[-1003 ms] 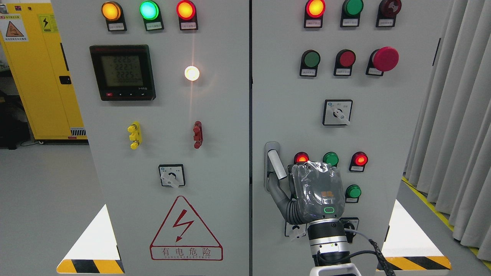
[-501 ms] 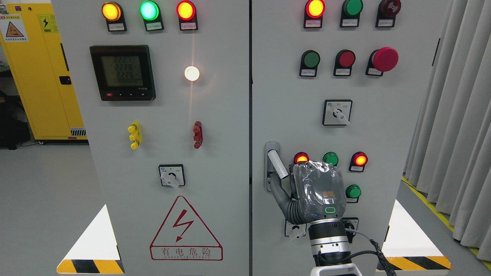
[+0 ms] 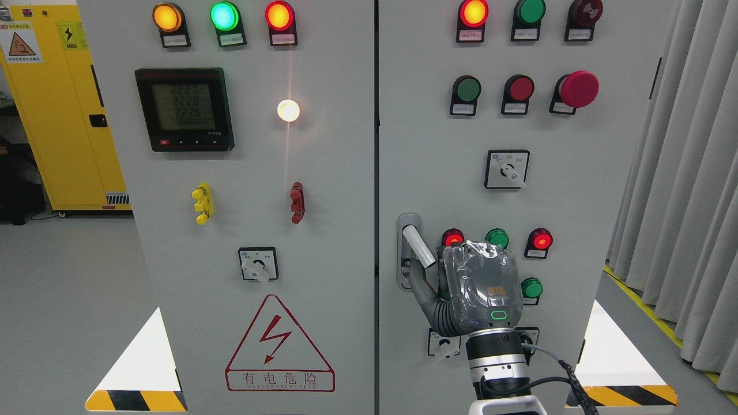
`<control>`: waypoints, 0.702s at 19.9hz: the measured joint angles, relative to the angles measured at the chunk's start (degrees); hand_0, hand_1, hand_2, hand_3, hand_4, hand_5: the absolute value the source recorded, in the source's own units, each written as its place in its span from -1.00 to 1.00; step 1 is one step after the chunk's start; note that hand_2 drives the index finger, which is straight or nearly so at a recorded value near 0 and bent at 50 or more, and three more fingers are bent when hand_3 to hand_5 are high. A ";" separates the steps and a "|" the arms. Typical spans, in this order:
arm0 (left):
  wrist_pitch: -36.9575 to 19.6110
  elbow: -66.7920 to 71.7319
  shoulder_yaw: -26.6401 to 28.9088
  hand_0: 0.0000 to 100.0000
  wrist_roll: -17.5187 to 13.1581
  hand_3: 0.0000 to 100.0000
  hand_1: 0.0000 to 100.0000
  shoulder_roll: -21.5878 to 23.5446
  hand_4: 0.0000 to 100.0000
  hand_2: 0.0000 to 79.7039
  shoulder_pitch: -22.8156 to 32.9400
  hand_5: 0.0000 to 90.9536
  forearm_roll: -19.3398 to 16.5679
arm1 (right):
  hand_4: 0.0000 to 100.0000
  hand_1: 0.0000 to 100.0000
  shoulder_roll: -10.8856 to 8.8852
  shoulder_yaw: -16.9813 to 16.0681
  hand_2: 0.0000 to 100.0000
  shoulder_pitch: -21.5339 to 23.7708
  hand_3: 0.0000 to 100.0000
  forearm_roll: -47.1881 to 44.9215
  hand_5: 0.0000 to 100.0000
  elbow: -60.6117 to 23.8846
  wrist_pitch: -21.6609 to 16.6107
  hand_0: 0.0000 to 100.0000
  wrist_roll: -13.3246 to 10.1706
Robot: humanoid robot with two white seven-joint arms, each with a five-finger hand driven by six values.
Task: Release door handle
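A grey electrical cabinet (image 3: 323,190) with two doors filled the head view, and a yellow cabinet (image 3: 63,115) stood behind it at the left. The door handle (image 3: 416,245) sat at the left edge of the right door (image 3: 576,184), its silver lever tilted out and down to the right. The right hand (image 3: 470,288), wrapped in clear film, rose from the bottom edge just beside the lever. Its thumb (image 3: 420,285) reached up under the lever's lower end, seemingly touching it; whether the other fingers were curled could not be told.
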 measured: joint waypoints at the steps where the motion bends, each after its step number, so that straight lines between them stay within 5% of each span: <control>1: 0.03 0.00 0.00 -0.76 0.00 -1.00 0.11 0.00 -1.00 -1.00 0.00 -1.00 0.00 | 1.00 -0.22 0.00 -0.08 0.96 0.00 1.00 -0.02 1.00 -0.03 0.00 0.24 0.00; 14: 0.11 0.00 -0.01 -0.76 0.00 -1.00 0.11 0.00 -1.00 -1.00 0.00 -1.00 0.00 | 1.00 -0.23 -0.03 -0.92 0.96 -0.24 1.00 -0.21 1.00 -0.19 0.00 0.28 0.17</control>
